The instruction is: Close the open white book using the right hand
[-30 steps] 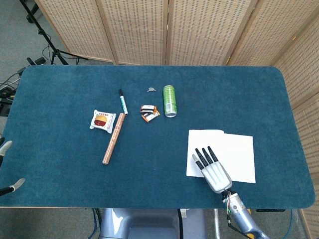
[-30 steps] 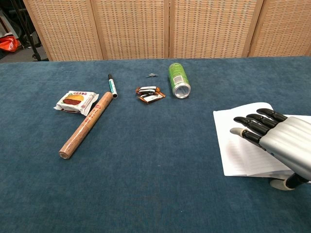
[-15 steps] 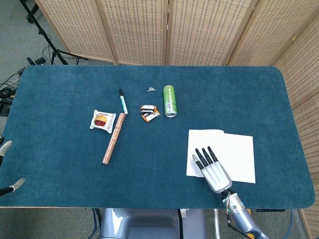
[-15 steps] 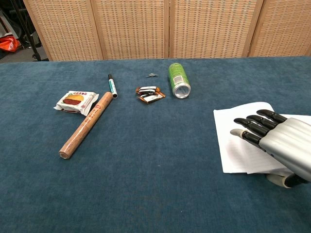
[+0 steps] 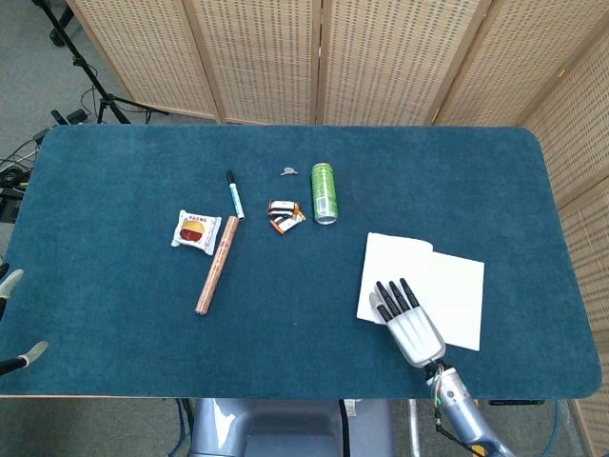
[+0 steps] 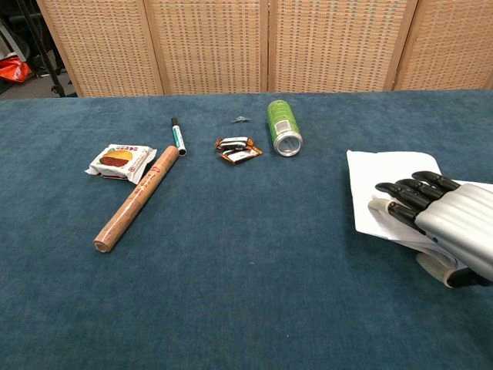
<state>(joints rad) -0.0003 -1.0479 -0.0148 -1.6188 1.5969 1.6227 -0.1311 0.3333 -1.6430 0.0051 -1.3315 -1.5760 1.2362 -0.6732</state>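
Note:
The open white book (image 5: 447,281) lies on the blue table (image 5: 124,190) at the near right. Its left page (image 6: 377,173) is raised off the cloth and tilts toward the right. My right hand (image 5: 407,316) sits at that page's near left corner with its dark fingers (image 6: 407,193) stretched over the paper and the pale thumb (image 6: 381,206) at the page edge, holding the page up. Only two grey tips of my left hand (image 5: 11,282) show at the left edge of the head view, well away from the book.
A green can (image 5: 324,192) lies on its side behind the book. To its left are small wrappers (image 5: 284,216), a marker pen (image 5: 234,195), a snack packet (image 5: 195,231) and a brown cardboard roll (image 5: 217,265). Wicker screens (image 5: 314,57) stand behind the table.
The book's left page has come up off the table and swung toward the right. My right hand moved slightly right with it. The other objects stayed put.

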